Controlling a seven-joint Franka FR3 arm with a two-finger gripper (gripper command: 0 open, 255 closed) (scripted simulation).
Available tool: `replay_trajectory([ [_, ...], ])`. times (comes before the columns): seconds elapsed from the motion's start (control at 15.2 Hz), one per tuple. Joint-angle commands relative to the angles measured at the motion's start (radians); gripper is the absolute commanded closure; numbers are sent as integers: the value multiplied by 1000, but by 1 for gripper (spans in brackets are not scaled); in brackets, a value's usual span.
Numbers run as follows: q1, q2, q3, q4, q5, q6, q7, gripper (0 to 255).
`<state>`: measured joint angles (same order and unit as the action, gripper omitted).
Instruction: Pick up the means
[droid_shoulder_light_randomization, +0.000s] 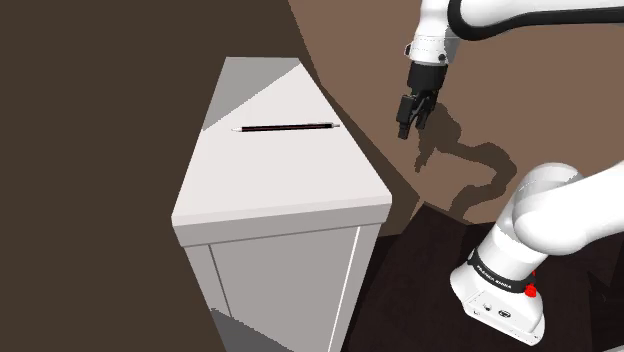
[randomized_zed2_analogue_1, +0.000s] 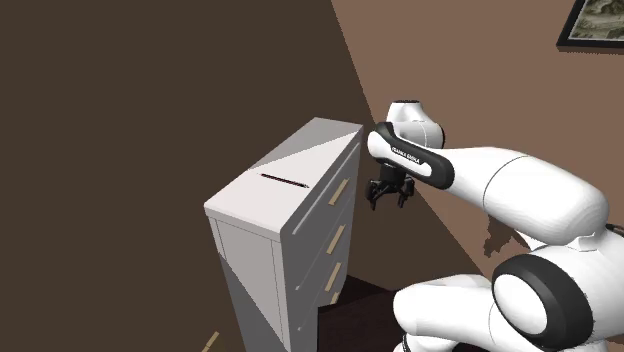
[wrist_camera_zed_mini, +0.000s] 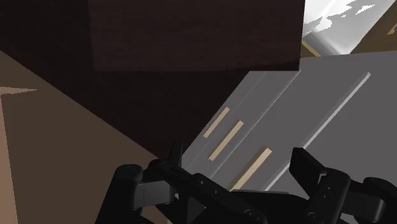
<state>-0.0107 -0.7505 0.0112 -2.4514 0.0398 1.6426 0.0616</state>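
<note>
A thin black pencil (droid_shoulder_light_randomization: 285, 127) with a pale tip lies flat on the white top of a tall dresser (droid_shoulder_light_randomization: 280, 185). It appears as a short dark line (randomized_zed2_analogue_1: 285, 181) on the top in the second exterior view. My gripper (droid_shoulder_light_randomization: 410, 122) hangs in the air off the dresser's edge, to the shoulder view's right of the pencil and well apart from it. It points down in front of the drawer side (randomized_zed2_analogue_1: 335, 225), just below the top's level (randomized_zed2_analogue_1: 388, 200). In the wrist view the gripper (wrist_camera_zed_mini: 238, 164) is open with nothing between its fingers (wrist_camera_zed_mini: 305, 167).
The dresser front carries several tan drawer handles (wrist_camera_zed_mini: 226, 137). Brown walls meet in a corner behind the dresser (droid_shoulder_light_randomization: 350, 60). Dark floor (droid_shoulder_light_randomization: 420, 270) lies between dresser and stand. A framed picture (randomized_zed2_analogue_1: 595, 25) hangs high on the wall.
</note>
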Motion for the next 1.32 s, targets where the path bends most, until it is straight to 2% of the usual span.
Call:
replay_trajectory([
  [0.0,0,0,0,0,0,0,0,0],
  [0.59,146,227,75,283,37,-51,-163,0],
  [1.25,278,432,177,610,54,-161,-333,0],
])
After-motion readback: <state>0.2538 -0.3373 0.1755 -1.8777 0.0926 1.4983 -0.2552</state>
